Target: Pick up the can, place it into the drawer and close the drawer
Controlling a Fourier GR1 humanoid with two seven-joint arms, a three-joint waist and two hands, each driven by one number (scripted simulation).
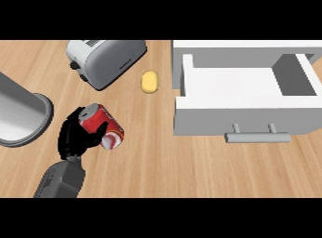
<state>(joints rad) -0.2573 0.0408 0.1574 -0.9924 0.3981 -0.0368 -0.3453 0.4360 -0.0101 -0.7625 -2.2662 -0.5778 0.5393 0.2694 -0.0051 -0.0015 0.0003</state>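
The black left hand (pixel 77 135) on its grey forearm is coming in from the lower left, and its fingers are curling round the red and white metal can (pixel 103 125), which is lying tilted across the palm with its silver top pointing up and left. The can is sitting well left of the white open drawer (pixel 246 118), with a wide band of bare light wooden counter (pixel 191 167) lying between them. The drawer is standing pulled out of its white cabinet (pixel 253 49), its front panel and grey bar handle (pixel 258 136) facing the lower edge, its inside showing bare and white. A yellow oval object (pixel 149 81) is resting just left of the drawer's left wall, near the silver toaster (pixel 105 60) at the upper edge. A tall grey metal cylinder (pixel 12 111) is crowding the left edge, close beside the hand. The right hand is not showing in the view.
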